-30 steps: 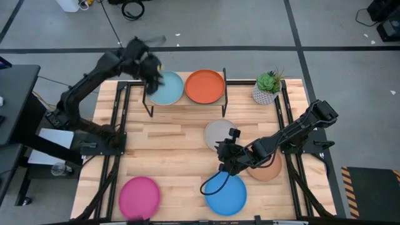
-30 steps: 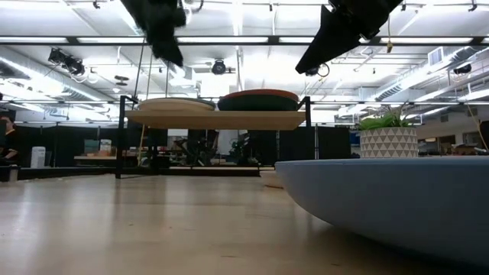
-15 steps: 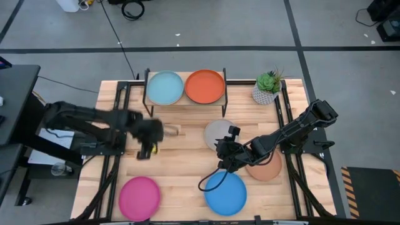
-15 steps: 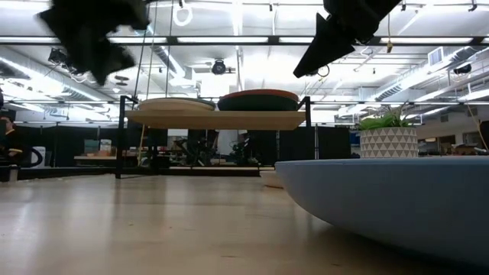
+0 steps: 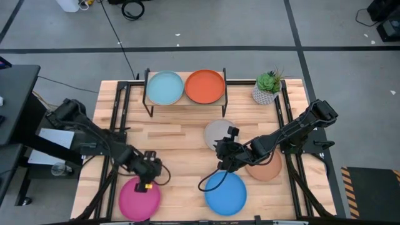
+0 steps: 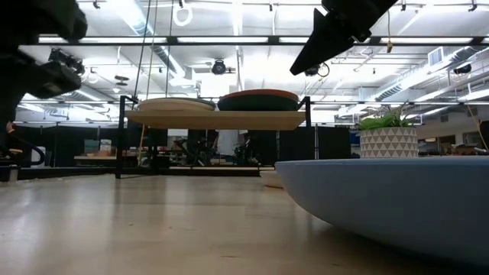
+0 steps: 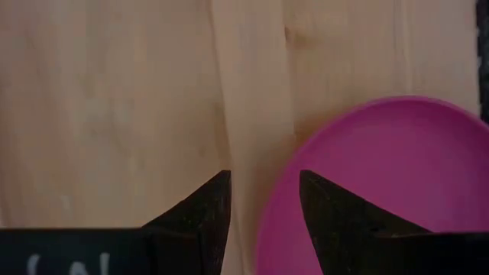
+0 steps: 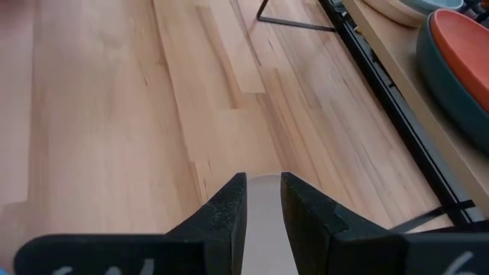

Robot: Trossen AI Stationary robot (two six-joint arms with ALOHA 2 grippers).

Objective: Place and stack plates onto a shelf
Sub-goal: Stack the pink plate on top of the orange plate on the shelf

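Note:
The magenta plate (image 5: 139, 199) lies flat on the table near its near-left corner. My left gripper (image 5: 149, 175) hovers open over that plate's far rim (image 7: 290, 164), one finger above the plate, the other above bare wood. My right gripper (image 5: 223, 153) hangs above the near edge of the grey plate (image 5: 217, 130), open by a narrow gap (image 8: 263, 191). The blue plate (image 5: 226, 194) and the tan-brown plate (image 5: 269, 170) lie near it. On the shelf (image 5: 185, 100), a light teal plate (image 5: 165, 87) and an orange plate (image 5: 204, 85) top two stacks. A dark teal plate (image 8: 451, 72) shows under the orange one.
A potted plant (image 5: 267, 87) stands at the table's far right, beside the shelf. Black rails run along the table's left and right sides. Bare wood lies between the shelf and the near plates. The blue plate (image 6: 397, 198) fills the low view's right foreground.
My left arm has swung fast from the light teal plate on the shelf toward the table's near edge. It has come down over the far rim of the magenta plate. The right arm has barely moved. No plate has shifted.

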